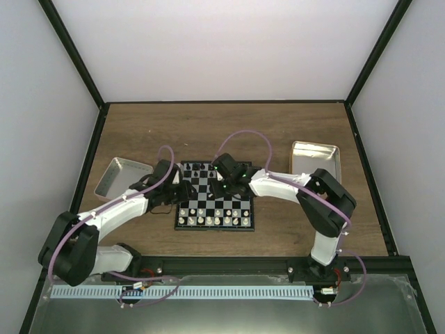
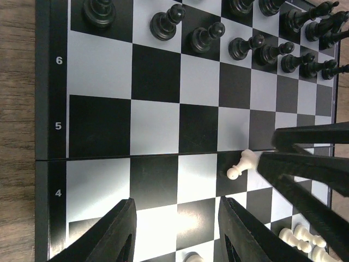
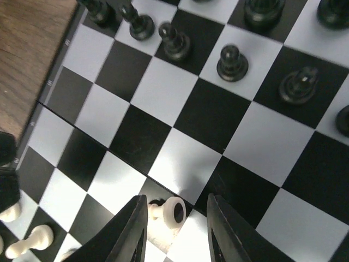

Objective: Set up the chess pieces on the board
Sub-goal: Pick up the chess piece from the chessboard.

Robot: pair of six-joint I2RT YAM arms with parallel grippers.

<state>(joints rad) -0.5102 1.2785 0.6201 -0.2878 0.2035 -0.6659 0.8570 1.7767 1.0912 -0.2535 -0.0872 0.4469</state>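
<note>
Right gripper, spread astride 1 toppled white pawn near the centre of the board, could, we judge, send it rolling when closing.

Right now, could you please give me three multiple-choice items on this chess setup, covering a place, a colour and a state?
1. Where is the toppled white pawn? A in a tin; B between the fingers of the right gripper; C on the wooden table.
2. Which colour fills the far rows of the chessboard? A white; B mixed; C black.
3. How is the left gripper? A open, empty; B shut on a pawn; C shut, empty.

B: the pawn lies on its side on the board between those fingers.
C: only black pieces line the side away from the arm bases.
A: its fingers stand apart with bare squares and the top of a white piece between.
</note>
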